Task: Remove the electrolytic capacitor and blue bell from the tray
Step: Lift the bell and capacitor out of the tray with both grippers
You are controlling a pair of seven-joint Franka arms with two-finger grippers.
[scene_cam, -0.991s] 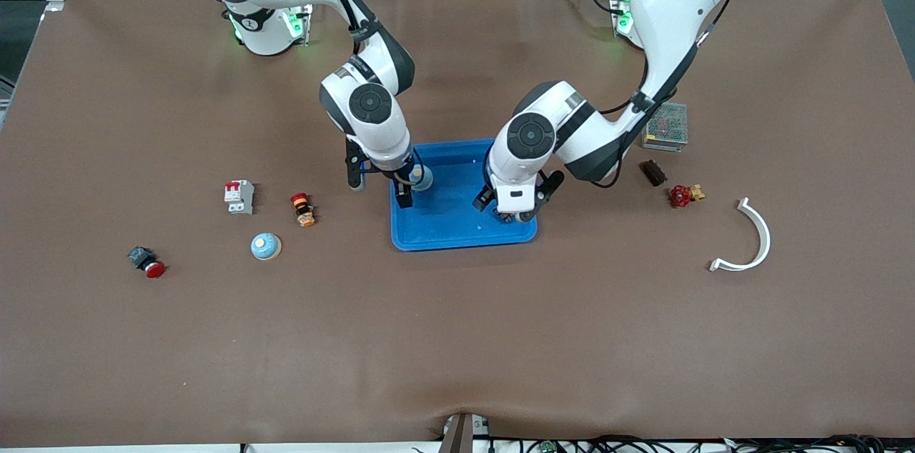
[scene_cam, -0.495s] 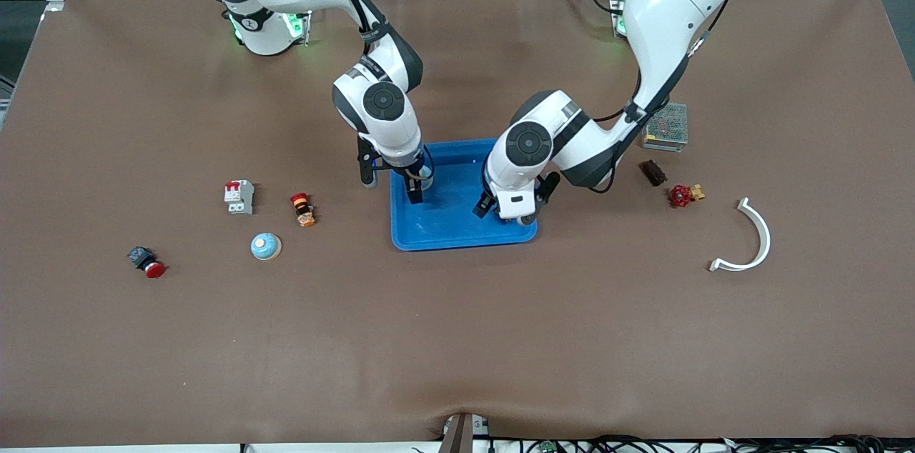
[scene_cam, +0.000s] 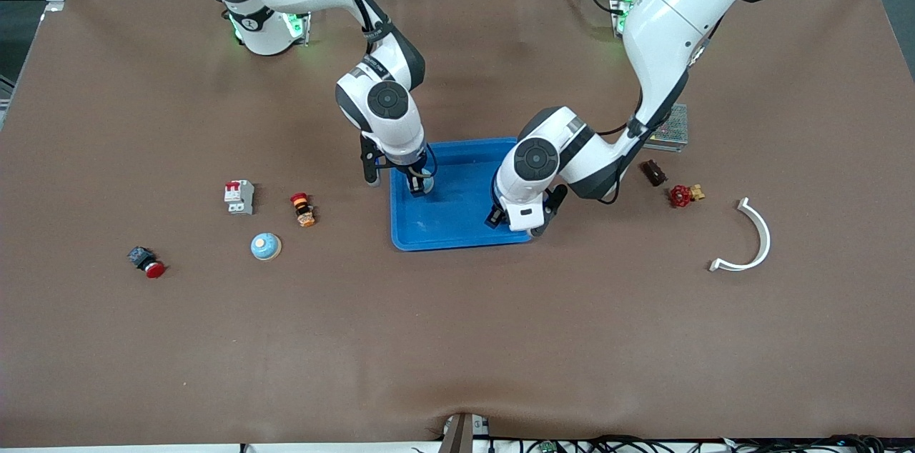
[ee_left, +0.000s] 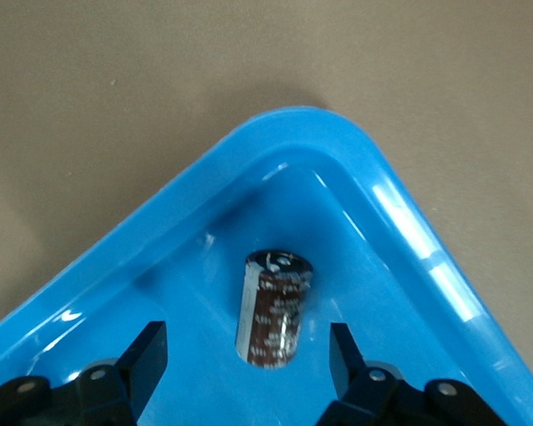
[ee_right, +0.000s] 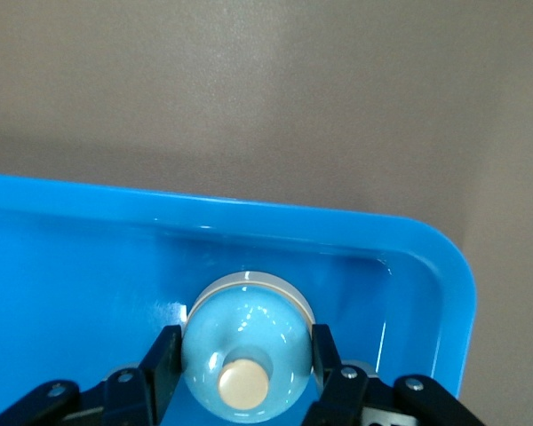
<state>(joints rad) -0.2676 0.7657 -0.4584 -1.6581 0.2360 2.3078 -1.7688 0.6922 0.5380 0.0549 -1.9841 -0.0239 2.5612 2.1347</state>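
In blue tray [scene_cam: 457, 224]: left gripper [ee_left: 247, 355] fingers wide, capacitor [ee_left: 274, 308] lying free between; right gripper [ee_right: 245, 362] clamps bell [ee_right: 245, 350], partly hidden in front view. Brown table [scene_cam: 457, 339].

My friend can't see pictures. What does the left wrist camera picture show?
A small dark capacitor lies in a rounded corner of a bright blue tray, in the gap between the two spread black fingers of the left tool, which do not touch it. Plain brown table surrounds the tray's corner.
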